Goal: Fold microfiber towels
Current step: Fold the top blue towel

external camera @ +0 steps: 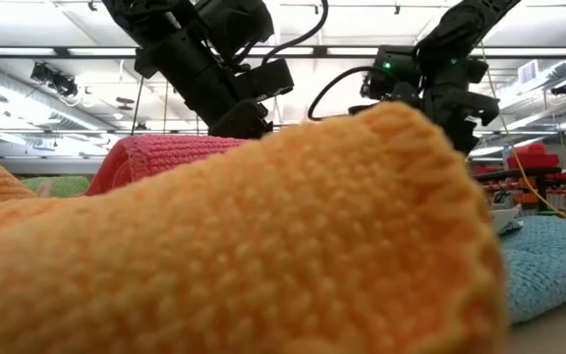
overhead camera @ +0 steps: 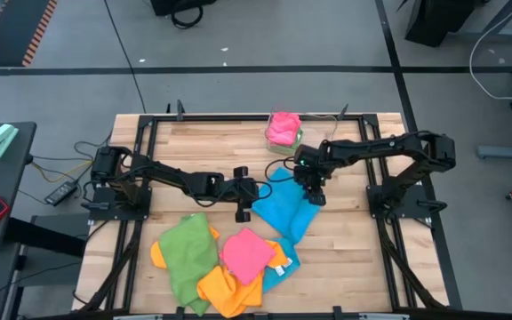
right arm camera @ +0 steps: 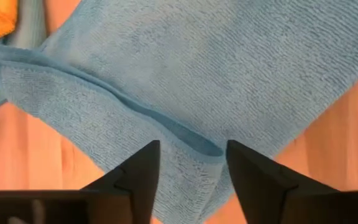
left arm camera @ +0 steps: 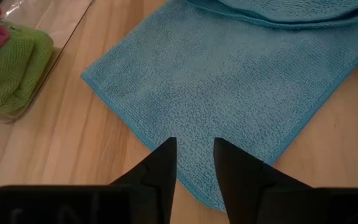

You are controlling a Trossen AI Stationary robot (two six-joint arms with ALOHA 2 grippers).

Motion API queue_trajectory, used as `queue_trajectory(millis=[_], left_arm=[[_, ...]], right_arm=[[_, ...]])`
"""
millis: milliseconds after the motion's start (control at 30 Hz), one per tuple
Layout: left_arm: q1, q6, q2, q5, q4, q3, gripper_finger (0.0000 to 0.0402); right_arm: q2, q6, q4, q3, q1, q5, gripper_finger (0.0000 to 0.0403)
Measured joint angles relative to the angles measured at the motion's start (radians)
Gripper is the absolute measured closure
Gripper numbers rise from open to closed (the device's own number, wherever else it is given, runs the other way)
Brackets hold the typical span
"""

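My left gripper: it sits at the left corner of the sky blue towel, fingers a narrow gap apart with blue cloth showing between the tips; I cannot tell whether the cloth is pinched.
My right gripper: fingers stand parted, wider than my left pair, over the folded edge of the same towel; the doubled hem lies between the tips, apart from both fingers, so nothing is held.
Sky blue towel: spread on the wooden table near its middle, between my two grippers, one part folded over on itself.
Clear plastic tray: at the far edge of the table, well apart from the loose heap; my left wrist view shows its clear wall by the blue towel's corner.
Tray contents: a pink cloth on top, a green cloth beside it.
Loose heap, near edge of table: a green towel, a pink towel and an orange towel overlapping, with a second blue cloth tucked at the heap's right side.
Low view: the orange towel fills most of it, the pink towel behind.
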Motion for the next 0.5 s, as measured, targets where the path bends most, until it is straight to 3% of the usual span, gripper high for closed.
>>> queue_trajectory(millis=[233, 500], left_arm=[[0.0, 0.0, 0.0, 0.0, 0.0, 0.0, 0.0287], [0.0, 0.0, 0.0, 0.0, 0.0, 0.0, 0.0286]], right_arm=[[0.003, -0.004, 0.031, -0.034, -0.004, 0.002, 0.014], [0.003, 0.0, 0.106, -0.108, -0.003, -0.021, 0.0146]])
